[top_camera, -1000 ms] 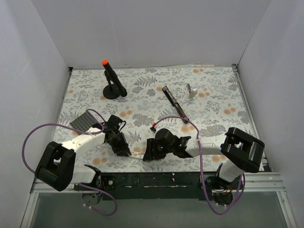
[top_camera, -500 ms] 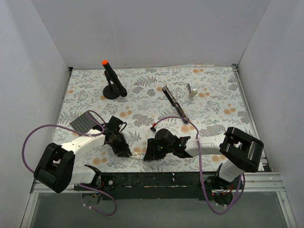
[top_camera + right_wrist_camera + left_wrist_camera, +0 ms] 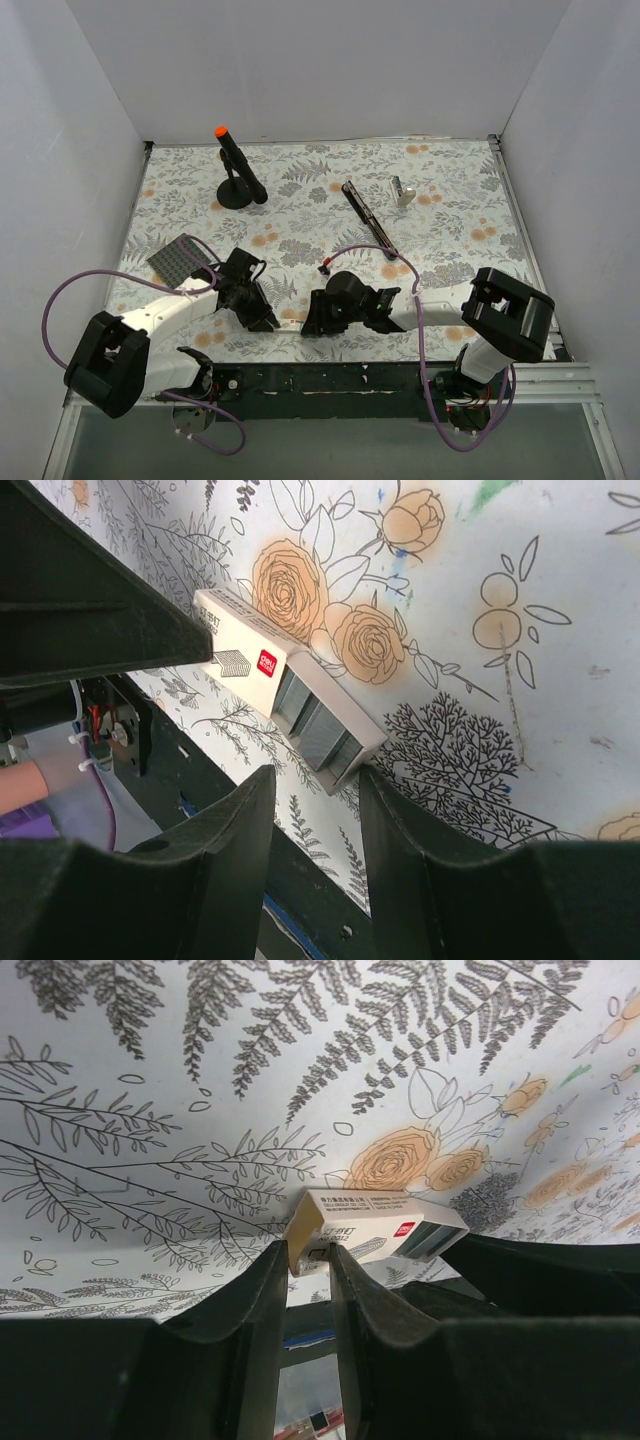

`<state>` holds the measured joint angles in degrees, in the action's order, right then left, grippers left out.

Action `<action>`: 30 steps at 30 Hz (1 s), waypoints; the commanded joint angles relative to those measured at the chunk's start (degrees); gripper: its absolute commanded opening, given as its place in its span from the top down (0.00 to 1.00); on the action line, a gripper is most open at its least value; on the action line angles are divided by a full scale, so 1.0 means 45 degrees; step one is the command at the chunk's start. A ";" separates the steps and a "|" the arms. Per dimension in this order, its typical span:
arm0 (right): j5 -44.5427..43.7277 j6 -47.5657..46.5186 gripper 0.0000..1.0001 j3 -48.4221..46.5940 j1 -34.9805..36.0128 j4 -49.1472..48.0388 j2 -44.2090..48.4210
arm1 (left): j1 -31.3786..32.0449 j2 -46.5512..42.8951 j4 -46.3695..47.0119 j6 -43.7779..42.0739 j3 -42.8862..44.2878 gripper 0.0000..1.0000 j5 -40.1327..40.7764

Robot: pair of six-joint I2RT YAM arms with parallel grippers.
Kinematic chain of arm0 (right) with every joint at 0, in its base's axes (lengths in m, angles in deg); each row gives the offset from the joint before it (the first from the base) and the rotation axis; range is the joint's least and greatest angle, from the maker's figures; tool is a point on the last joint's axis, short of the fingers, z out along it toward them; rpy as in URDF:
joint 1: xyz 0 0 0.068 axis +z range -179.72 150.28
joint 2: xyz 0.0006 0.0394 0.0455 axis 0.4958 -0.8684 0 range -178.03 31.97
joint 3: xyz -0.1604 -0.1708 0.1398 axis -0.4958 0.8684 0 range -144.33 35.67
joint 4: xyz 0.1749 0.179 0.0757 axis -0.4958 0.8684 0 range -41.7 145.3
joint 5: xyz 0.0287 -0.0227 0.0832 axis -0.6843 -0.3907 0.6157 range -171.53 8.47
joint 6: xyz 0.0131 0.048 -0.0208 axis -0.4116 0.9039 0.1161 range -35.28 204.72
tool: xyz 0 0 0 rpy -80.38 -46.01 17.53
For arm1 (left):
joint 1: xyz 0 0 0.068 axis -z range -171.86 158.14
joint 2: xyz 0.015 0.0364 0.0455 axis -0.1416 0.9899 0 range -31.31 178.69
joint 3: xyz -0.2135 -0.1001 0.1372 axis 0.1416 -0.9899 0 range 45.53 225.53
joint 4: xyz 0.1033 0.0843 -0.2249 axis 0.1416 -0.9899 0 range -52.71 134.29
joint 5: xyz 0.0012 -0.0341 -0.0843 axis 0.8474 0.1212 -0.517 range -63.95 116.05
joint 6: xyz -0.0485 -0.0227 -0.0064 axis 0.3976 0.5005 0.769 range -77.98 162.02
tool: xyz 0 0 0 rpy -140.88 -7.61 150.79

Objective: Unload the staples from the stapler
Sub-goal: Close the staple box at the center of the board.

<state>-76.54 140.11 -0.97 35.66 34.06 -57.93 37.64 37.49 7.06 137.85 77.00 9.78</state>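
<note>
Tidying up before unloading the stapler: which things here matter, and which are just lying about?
Job: stapler; probably the staple box.
Lying about: orange-tipped stand; grey mat; small white piece.

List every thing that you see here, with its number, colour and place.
cloth: one, white, grey leaves, orange flowers, on table
walls: three, white, around the table
stand: one, black with orange tip, far left
stapler: one, black, far, right of middle
small piece: one, white, beside stapler
pad: one, dark grey, left side
box: one, white, red mark, near edge
cables: two, purple, along the arms
arms: two, white and black, near edge
left fingers: two, black, closed on one box end
right fingers: two, black, at the other box end
</note>
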 commanded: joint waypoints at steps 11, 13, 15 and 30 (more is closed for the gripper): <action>-0.1051 -0.1762 0.47 -0.0704 0.0001 0.0661 0.0468 | 0.0125 0.0395 -0.1414 -0.0690 0.1426 0.60 0.1409; -0.1051 -0.1900 0.47 -0.0938 0.0001 0.0917 0.0390 | 0.0125 0.0454 -0.1413 -0.0690 0.1387 0.59 0.1370; -0.1071 -0.1881 0.47 -0.0978 0.0001 0.0997 0.0215 | 0.0125 0.0532 -0.1452 -0.0710 0.1348 0.59 0.1525; -0.0192 -0.1686 0.52 -0.1583 0.0099 0.0020 -0.0957 | 0.0125 0.0943 -0.0418 -0.0808 0.0782 0.72 0.0766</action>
<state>-78.22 132.72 -5.50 35.66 36.05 -61.02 37.99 41.62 2.99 134.36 81.56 15.18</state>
